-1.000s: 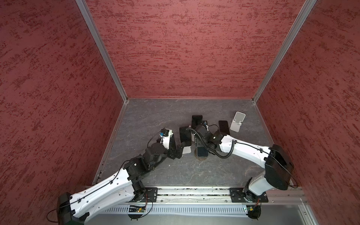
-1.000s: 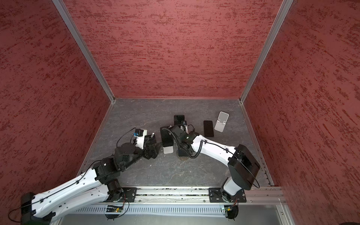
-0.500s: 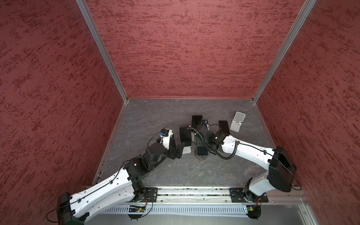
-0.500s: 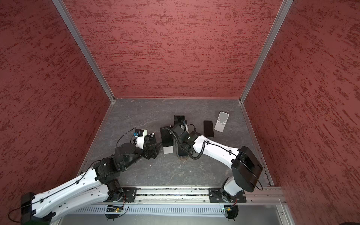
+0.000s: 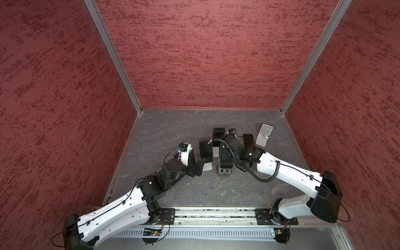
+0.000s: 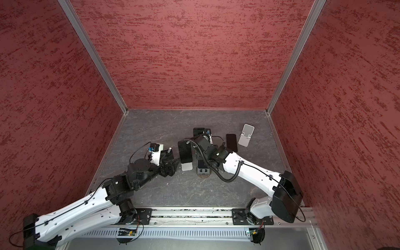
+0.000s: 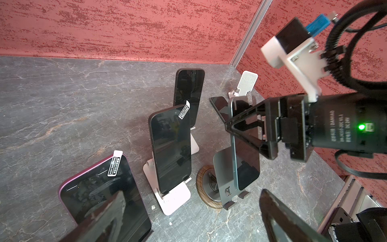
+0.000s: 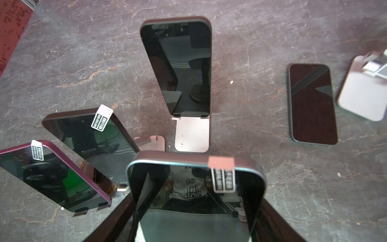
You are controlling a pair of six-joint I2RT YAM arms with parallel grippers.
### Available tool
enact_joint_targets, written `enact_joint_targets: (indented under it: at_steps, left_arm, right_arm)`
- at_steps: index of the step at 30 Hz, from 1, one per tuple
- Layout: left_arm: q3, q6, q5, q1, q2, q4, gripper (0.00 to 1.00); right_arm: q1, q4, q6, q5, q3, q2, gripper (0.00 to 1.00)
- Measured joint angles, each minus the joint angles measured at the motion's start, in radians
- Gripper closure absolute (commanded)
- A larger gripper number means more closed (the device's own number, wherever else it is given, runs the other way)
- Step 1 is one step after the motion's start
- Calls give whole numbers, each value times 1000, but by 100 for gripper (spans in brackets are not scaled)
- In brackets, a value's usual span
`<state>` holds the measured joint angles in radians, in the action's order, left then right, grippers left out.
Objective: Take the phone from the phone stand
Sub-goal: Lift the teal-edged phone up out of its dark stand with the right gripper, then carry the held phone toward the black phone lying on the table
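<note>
A teal-edged phone (image 7: 245,150) is held up off a grey phone stand (image 7: 224,174) on a round wooden foot. My right gripper (image 8: 194,226) is shut on the phone's sides, with one finger (image 7: 243,125) across its upper half. The phone's lower end is clear above the stand's front lip. In both top views the right gripper (image 5: 225,157) points down over the stand (image 5: 224,171). My left gripper (image 7: 192,230) is open and holds nothing, well above the floor, left of the stand (image 6: 203,171).
A purple phone (image 7: 100,199) leans on a stand by my left finger. A black phone (image 7: 170,146) stands on a pink stand (image 7: 173,199), and another phone (image 7: 188,94) stands behind. A phone (image 8: 312,104) lies flat beside an empty white stand (image 5: 263,137). Red walls enclose the floor.
My right arm's elbow and shoulder link have shifted slightly to the right while its gripper stays on the phone. The left arm has not moved.
</note>
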<state>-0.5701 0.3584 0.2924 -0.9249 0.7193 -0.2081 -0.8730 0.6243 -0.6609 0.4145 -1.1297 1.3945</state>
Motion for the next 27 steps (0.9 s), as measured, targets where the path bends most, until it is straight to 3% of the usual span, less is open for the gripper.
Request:
enact_joint_targets:
  at_steps: [14,27]
  left_arm:
    - [0,0,-23,0,47,53,1]
    - [-32,-1,-48,-4,121,59,1]
  right_arm:
    - [129,26,37,25,95,-163,41]
    - [255,-6,83,6,258,-163,41]
